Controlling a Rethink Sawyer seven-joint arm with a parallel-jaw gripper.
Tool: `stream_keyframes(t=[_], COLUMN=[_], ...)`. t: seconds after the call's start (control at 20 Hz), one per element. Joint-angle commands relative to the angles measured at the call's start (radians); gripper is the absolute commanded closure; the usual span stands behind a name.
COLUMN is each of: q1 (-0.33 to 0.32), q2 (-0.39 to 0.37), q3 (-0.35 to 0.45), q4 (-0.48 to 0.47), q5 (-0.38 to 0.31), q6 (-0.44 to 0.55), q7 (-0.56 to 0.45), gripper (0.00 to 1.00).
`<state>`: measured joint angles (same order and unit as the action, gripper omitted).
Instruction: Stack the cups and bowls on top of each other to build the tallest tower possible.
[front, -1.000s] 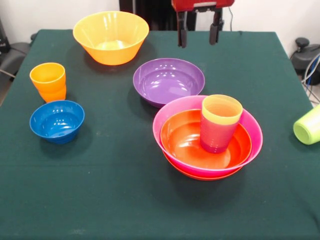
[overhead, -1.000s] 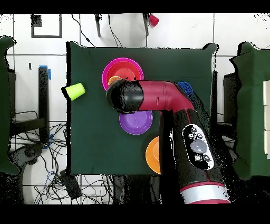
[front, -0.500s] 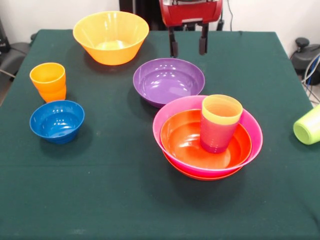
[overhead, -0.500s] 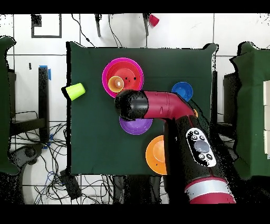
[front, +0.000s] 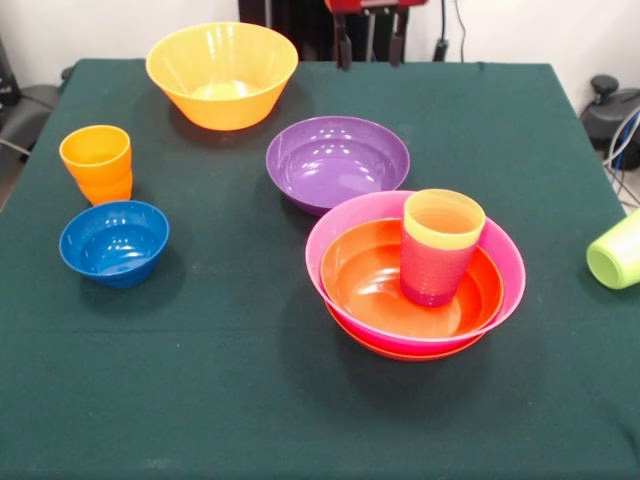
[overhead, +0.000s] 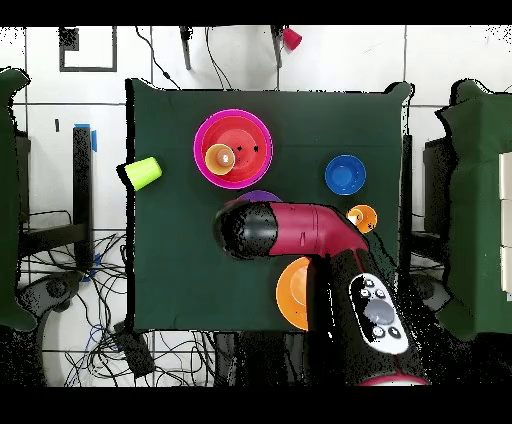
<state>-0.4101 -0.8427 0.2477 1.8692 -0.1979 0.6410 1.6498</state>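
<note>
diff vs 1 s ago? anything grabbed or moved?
The gripper drew back toward the far table edge, past the purple bowl, open and empty throughout. Nothing grabbed. The tower, other bowls and cups stayed put.

green table cloth (front: 250, 400) — tiled floor (overhead: 90, 70) — cables (overhead: 150, 350) | small red cup (overhead: 292, 38)

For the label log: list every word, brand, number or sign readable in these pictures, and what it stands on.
None can be read.
The cups and bowls, such as the purple bowl and the lime green cup, carry no print.
The arm's control panel shows round buttons only; any marks there are too small to read.
</note>
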Motion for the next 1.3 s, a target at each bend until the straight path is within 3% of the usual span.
stream_keyframes(t=[0.05, 0.3, 0.45, 0.7, 0.9, 1.3], q1=[0.044, 0.086, 0.092, 0.100, 0.146, 0.120], q2=[-0.030, 0.026, 0.079, 0.106, 0.152, 0.185], q3=[-0.070, -0.095, -0.100, -0.098, -0.130, -0.100], q4=[0.162, 0.162, 0.146, 0.130, 0.084, 0.070], q5=[-0.023, -0.011, -0.012, -0.013, -0.021, -0.020], q6=[-0.093, -0.178, -0.226, -0.260, -0.329, -0.345], q7=[0.197, 0.237, 0.226, 0.204, 0.233, 0.174], gripper=[0.00, 0.00, 0.00, 0.00, 0.00, 0.00])
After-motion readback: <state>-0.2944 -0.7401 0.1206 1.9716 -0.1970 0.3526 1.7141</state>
